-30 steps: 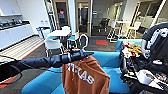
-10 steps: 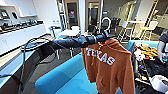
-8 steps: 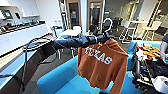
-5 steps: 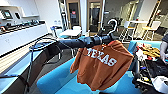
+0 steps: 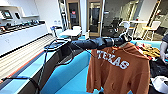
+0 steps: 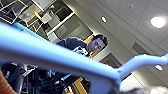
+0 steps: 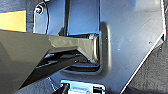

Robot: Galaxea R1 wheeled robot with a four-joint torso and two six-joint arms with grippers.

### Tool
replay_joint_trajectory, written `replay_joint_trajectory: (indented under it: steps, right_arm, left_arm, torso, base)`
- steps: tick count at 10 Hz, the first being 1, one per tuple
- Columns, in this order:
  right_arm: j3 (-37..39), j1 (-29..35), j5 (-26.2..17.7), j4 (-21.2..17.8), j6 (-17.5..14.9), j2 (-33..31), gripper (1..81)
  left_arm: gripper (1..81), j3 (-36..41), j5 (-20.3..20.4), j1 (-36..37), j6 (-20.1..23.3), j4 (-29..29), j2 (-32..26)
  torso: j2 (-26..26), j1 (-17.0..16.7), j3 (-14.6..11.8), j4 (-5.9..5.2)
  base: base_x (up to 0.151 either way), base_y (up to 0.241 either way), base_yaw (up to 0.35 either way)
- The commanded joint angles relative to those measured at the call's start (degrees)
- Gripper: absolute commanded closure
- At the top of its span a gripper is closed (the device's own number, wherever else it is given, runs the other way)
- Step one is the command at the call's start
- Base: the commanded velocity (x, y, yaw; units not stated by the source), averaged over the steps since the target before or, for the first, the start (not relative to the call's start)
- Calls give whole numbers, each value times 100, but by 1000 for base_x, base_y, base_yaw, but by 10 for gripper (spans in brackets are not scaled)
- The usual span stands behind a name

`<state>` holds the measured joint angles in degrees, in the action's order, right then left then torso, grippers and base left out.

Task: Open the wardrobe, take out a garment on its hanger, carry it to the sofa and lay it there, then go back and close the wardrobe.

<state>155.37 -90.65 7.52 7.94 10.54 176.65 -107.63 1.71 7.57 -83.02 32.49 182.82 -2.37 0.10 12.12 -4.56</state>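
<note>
Left gripper (image 5: 122, 40), right of centre in the head view, grips the hanger (image 5: 125, 26); the garment (image 5: 118, 68) hangs over the sofa (image 5: 72, 75); right gripper's state unclear

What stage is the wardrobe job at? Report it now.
Done: the garment is out, on its hanger. In hand: the left arm holds it up at the left gripper above the blue sofa, not yet laid down. Left: laying it there, then closing the wardrobe.
</note>
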Motion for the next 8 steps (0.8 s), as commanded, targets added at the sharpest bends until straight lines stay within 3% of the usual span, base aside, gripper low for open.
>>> replay_joint_trajectory:
  steps: [1, 8]
  right_arm:
    - [-87, 112, -321, 41, -44, 153, 10]
    - [-87, 95, -313, 41, -44, 153, 10]
  left_arm:
    - [811, -134, 76, 830, 102, 511, -88]
    - [811, -1136, -530, 188, 137, 1311, 218]
  torso:
    - [0, 0, 0, 0]
    - [0, 2, 2, 0]
  base:
    - [0, 0, 0]
    - [0, 0, 0]
